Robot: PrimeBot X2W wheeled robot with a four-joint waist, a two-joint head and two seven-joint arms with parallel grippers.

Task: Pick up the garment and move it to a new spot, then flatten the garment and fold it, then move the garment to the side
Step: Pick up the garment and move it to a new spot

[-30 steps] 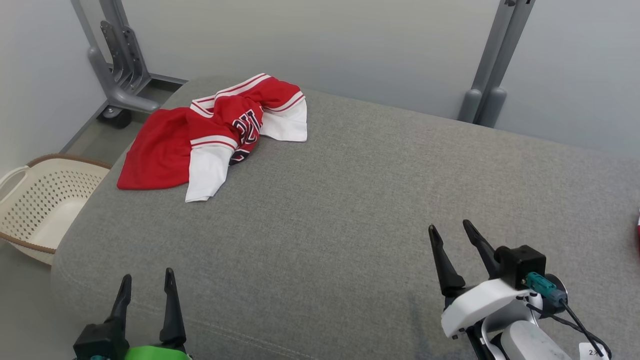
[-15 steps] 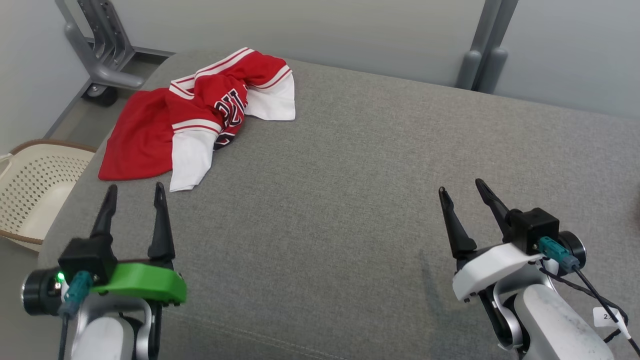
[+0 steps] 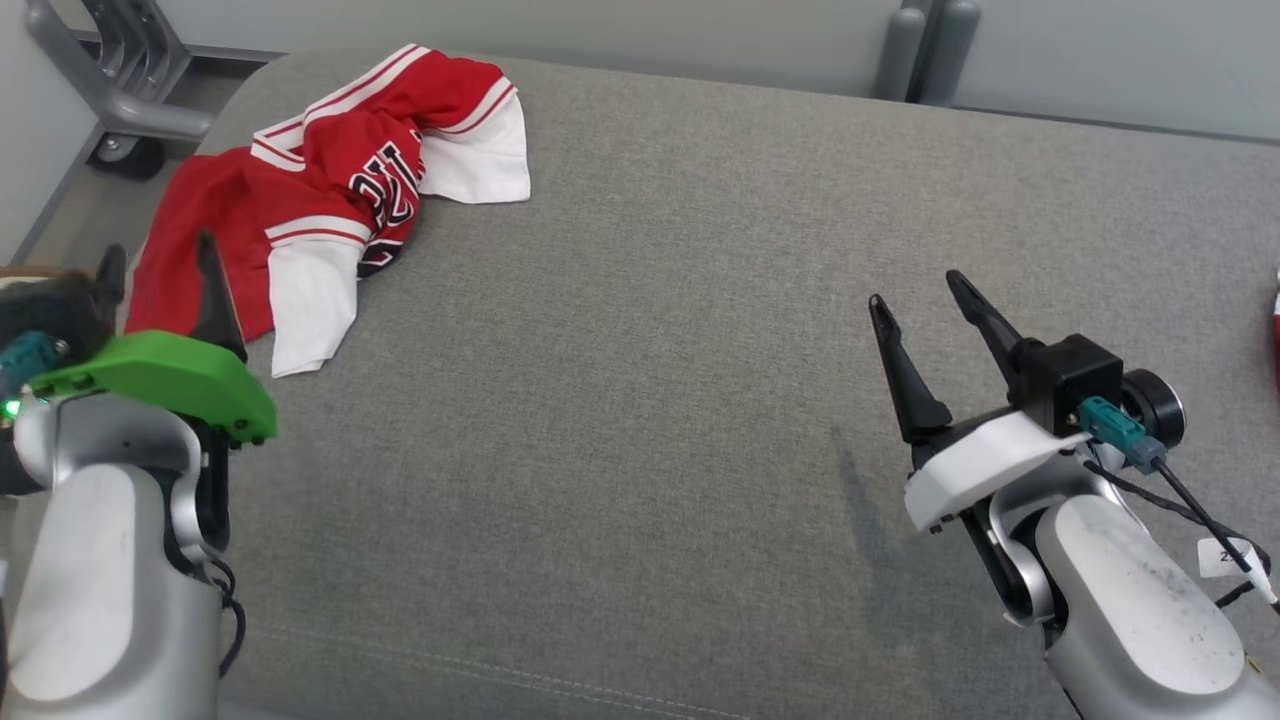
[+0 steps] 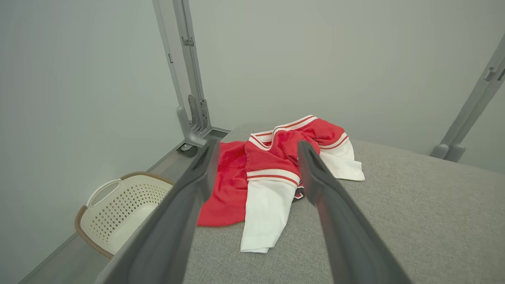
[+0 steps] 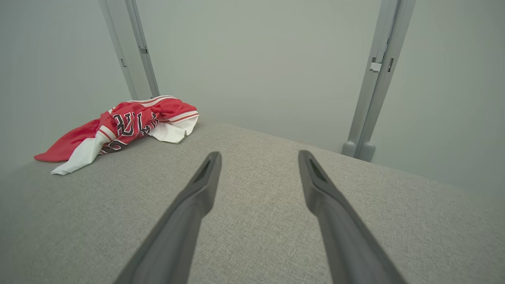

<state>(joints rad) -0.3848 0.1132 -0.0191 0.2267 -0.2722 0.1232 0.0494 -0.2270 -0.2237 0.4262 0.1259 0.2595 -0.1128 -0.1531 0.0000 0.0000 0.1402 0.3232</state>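
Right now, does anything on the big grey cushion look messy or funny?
Yes: the red and white sports jersey is scrunched in a heap near the far left corner of the grey fabric cushion, its dark lettering twisted and folded over. Nothing looks torn or spilled.

Test lab (plain grey walls (image 4: 79, 79), wheeled metal frame (image 4: 188, 98), padded table (image 3: 650, 420))
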